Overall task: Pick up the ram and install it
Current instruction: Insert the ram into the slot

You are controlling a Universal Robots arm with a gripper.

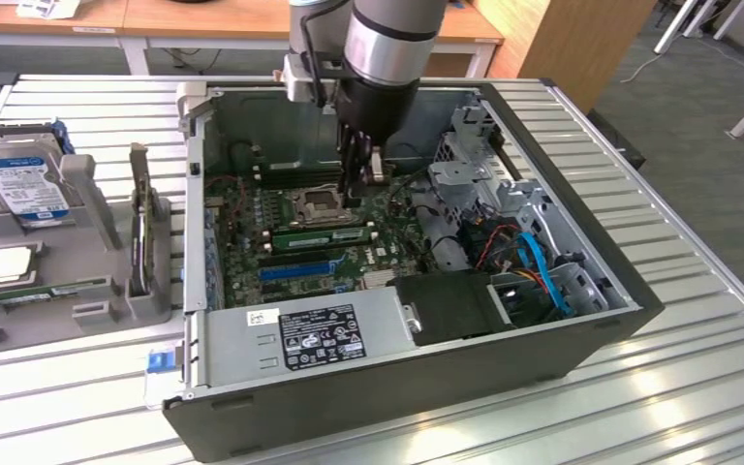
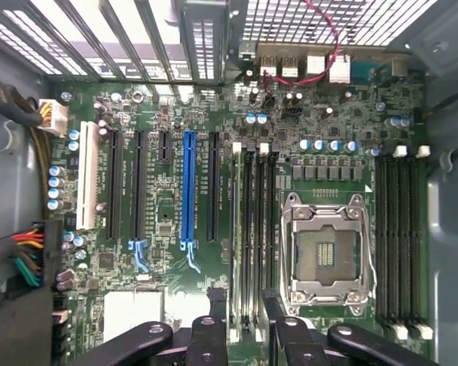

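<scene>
Over the motherboard (image 2: 343, 145) our gripper (image 2: 246, 309) hangs partly open, empty; ram (image 1: 326, 235) looks light, stiff, fragile, so we'd pinch its flat faces.

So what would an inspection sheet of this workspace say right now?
Surface: slatted metal table, carrying an open dark grey computer case.
Job's things: long narrow green ram stick, apparently seated in a slot of the green motherboard beside the silver processor socket.
Clutter: grey holder with a blue-labelled silver hard drive.
Grippers: black fingers open above the motherboard.
Cables: blue and red cables inside the case.
Surroundings: wooden desks behind.
</scene>
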